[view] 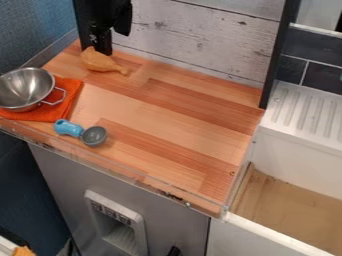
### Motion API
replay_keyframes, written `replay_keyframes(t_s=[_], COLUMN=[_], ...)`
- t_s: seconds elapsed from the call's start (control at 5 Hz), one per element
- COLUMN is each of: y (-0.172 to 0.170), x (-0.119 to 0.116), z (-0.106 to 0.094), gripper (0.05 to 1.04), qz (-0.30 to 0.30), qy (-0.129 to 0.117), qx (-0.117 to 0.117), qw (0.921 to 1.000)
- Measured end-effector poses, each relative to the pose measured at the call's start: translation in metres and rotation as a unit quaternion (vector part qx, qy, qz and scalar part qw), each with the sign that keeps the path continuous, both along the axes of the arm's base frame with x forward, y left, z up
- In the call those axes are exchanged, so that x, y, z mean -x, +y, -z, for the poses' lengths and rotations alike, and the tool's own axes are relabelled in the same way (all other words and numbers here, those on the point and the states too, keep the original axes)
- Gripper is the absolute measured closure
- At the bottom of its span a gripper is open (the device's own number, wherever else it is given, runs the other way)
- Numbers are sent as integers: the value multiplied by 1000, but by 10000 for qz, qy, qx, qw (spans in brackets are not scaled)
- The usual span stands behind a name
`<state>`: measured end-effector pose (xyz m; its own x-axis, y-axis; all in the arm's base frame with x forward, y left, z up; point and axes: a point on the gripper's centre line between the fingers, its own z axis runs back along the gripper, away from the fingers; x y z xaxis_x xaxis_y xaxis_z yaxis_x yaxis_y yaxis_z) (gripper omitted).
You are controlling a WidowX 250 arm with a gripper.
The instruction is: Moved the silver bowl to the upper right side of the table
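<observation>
In the camera view: black gripper [115, 19] at eleven o'clock, above the far edge of the wooden worktop [167, 115]; cannot tell whether the jaws are clenched, released or grasping. At about ten o'clock, silver bowl [25, 86] resting upright on an orange cloth [67, 107], with wire handle [59, 96] pointing toward three o'clock; well apart from the worktop's far corner at two o'clock.

Close by the cloth's near side, at nine o'clock, a scoop [93, 135] with blue grip [67, 128] and grey cup. Near eleven o'clock, a toy drumstick [100, 62], close below the gripper. Behind, at twelve, a whitewashed plank wall [194, 37]. At one to two o'clock, a black post [274, 57] standing at the worktop's far corner; past it, toward three, a ribbed white draining ledge [310, 110]. Along the near edge, a clear low rim [140, 175]; at four to five, a sink [287, 205].
</observation>
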<state>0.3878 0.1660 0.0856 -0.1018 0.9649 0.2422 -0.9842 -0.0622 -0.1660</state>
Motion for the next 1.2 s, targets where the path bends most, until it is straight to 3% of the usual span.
replay_keyframes(t_s=[0.2,0.4,0.6,1.2], y=[-1,3,23,57], x=[4,25,45,124], z=[16,20,2,6], gripper=[83,83,83,83], qz=[-26,-261,-731,-1552], qy=[181,192,-103,-465], qx=[70,40,119,260], qw=[9998,9995,9972,9864])
